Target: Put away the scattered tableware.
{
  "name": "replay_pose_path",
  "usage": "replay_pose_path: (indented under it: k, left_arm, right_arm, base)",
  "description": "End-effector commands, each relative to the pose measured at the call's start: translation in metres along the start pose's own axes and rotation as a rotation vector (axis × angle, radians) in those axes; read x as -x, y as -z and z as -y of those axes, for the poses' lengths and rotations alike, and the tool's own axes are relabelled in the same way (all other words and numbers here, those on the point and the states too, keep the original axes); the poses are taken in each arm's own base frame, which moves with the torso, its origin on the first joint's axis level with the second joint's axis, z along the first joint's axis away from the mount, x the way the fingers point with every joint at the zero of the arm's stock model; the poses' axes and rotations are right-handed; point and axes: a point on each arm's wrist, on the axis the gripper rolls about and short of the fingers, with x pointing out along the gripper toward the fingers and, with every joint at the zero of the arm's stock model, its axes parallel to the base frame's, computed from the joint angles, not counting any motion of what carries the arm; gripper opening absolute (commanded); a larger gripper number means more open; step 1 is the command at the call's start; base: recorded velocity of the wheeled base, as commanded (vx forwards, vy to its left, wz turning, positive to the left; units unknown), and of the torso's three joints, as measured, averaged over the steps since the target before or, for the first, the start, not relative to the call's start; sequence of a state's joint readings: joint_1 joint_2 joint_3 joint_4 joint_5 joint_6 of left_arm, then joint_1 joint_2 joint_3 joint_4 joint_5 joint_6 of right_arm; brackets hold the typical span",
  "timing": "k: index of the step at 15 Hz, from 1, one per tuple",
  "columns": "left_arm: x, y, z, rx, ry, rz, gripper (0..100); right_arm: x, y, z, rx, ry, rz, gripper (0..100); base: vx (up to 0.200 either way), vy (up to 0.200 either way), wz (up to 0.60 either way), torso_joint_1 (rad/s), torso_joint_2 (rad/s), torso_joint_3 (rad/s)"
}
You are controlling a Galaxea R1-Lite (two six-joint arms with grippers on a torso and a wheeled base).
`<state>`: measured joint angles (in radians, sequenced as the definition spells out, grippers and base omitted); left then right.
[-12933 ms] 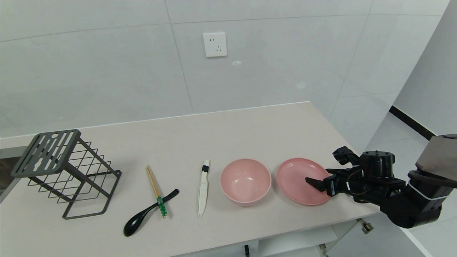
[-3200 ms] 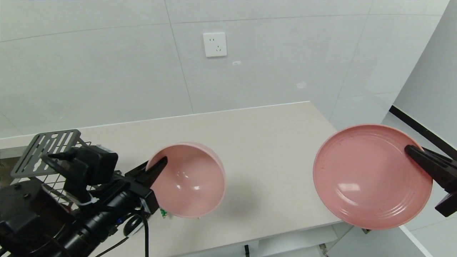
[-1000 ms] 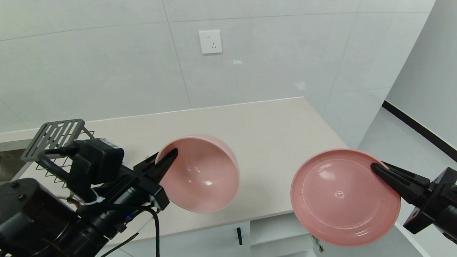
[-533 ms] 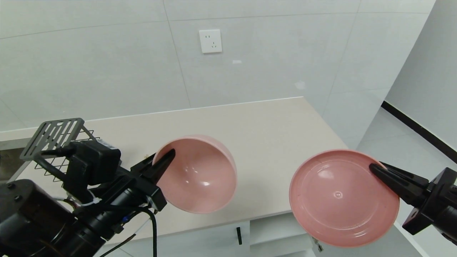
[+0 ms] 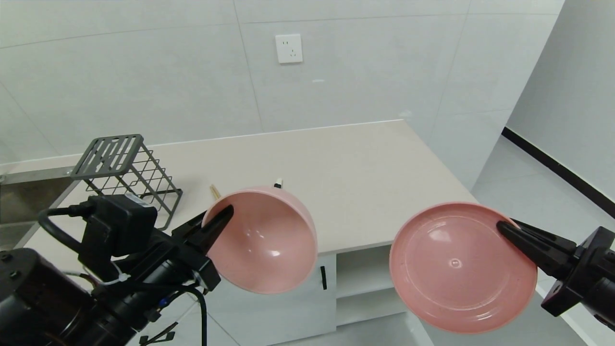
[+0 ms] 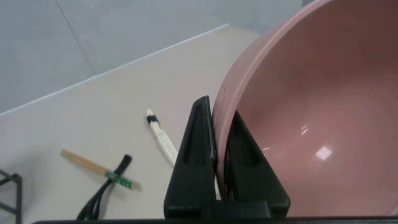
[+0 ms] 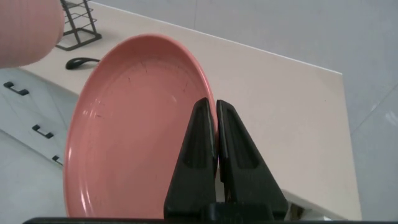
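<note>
Head view: left gripper (image 5: 228,209) pinches bowl (image 5: 270,246) rim, right gripper (image 5: 500,226) plate (image 5: 449,271) rim.

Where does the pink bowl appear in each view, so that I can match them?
Head view: the pink bowl is left of centre, its rim clamped by the fingers of the left gripper.
Left wrist view: the bowl is close up, rim between the fingers, above the counter.
Right wrist view: the bowl is a pink patch at the edge, beside the wire rack.
Shared landmark: the beige counter.
</note>
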<state>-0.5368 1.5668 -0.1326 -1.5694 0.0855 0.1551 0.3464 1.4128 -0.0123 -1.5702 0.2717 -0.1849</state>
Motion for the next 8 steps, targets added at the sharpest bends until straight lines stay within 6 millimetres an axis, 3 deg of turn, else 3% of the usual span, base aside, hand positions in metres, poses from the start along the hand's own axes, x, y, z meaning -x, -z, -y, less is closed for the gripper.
replay_pose_path:
  k: [1,8]
  left_arm:
    - [0.0026,0.0016,0.0006,0.0,0.004,-0.009,0]
    - [0.0071,0.0079,0.0057,-0.001,0.033,-0.043,0]
  right_arm:
    - [0.0,-0.0001,-0.0001,0.001,-0.002,0.001,0]
    - [-0.0016,0.0039,-0.0001,-0.005,-0.002,-0.02,0]
  base:
    - [0.0,0.0,0.0,0.0,0.0,0.0]
    - [0.0,0.0,0.0,0.0,0.0,0.0]
